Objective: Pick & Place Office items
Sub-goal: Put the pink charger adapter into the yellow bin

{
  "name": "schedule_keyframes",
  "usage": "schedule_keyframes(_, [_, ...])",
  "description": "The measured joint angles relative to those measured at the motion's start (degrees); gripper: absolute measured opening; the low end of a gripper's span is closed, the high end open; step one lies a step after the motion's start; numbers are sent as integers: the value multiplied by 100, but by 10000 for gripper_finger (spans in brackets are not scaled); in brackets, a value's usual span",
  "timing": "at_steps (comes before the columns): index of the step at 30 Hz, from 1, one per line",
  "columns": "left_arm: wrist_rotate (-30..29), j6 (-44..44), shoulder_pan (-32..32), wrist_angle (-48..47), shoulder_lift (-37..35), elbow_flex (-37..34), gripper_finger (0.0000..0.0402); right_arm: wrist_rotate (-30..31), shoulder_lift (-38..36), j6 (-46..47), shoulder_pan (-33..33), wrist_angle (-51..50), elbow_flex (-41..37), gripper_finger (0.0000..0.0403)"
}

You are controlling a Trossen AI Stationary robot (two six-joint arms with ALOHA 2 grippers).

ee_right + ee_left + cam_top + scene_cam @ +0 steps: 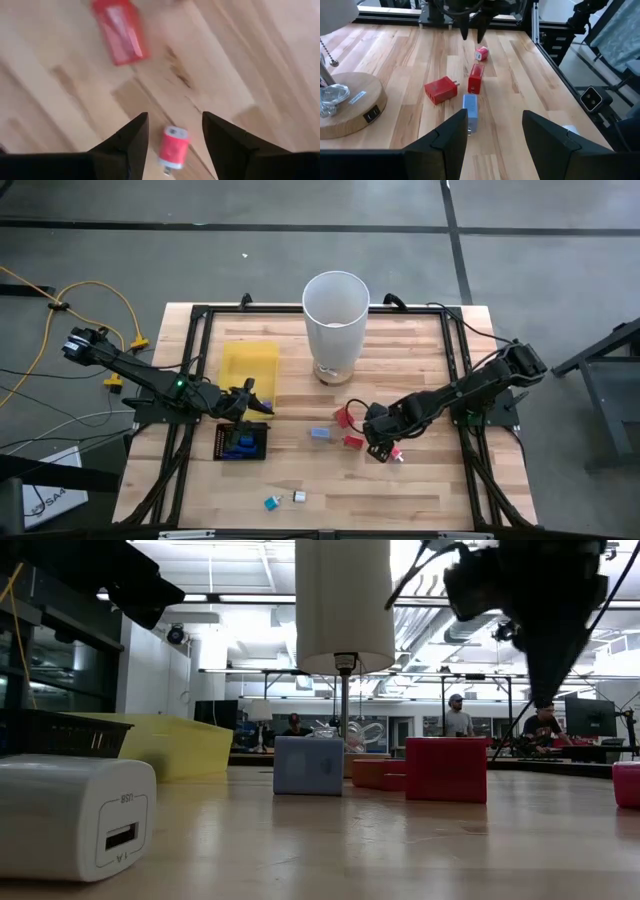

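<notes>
The right end effector (172, 131) is hovering with fingers parted and empty over a pink charger (172, 146) lying on the desk (420, 490) at four o'clock of centre, while the left end effector (262, 406) is waiting open at nine o'clock.

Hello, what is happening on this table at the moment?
The right pincer hangs open just above a small pink charger on the wooden table, not holding it. Two red chargers and a light blue one lie nearby. The left pincer waits open and empty over the black mesh tray.
</notes>
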Motion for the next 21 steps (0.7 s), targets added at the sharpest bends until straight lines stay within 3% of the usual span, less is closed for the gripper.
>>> schedule_keyframes(11, [1,-15,0,19,0,0,183,40,0,982,471,-171,0,171])
schedule_keyframes(21, [0,-15,0,20,0,0,183,508,0,1785,1050,-264,0,171])
